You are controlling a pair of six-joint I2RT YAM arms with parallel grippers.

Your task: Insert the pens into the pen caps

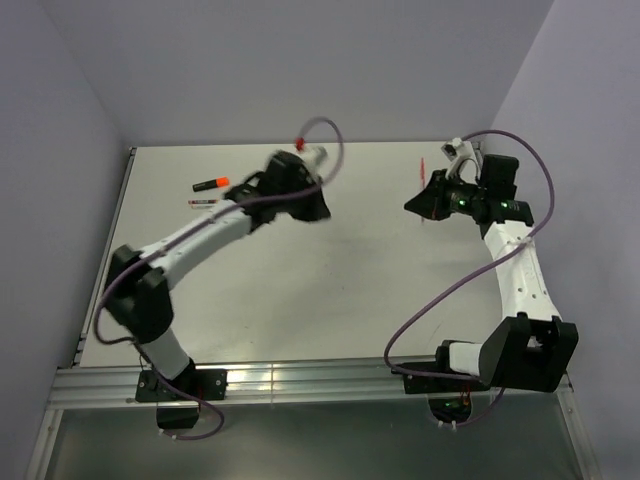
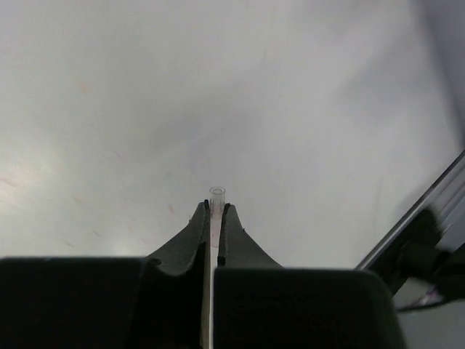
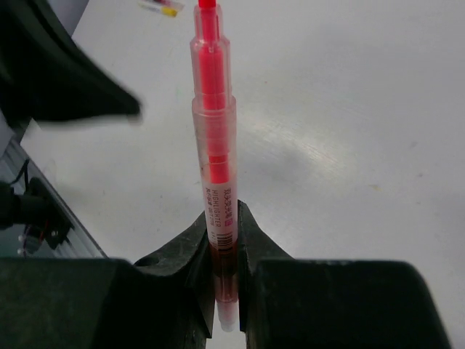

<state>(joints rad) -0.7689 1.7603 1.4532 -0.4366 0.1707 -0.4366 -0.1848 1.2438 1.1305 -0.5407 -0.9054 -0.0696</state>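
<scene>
My right gripper is shut on a thin red highlighter pen and holds it above the table; in the top view the pen shows as a thin red line at the right gripper. My left gripper is shut on a small clear-white cap, whose open round end sticks out past the fingertips. In the top view the left gripper is blurred and the cap is too small to see. A stubby black marker with an orange tip and a thin dark-red pen lie at the far left.
The end of a pen with yellow on it lies on the table at the top edge of the right wrist view. The left gripper shows there as a dark blur. A metal rail runs along the table's near edge, and walls close in the left, far and right sides.
</scene>
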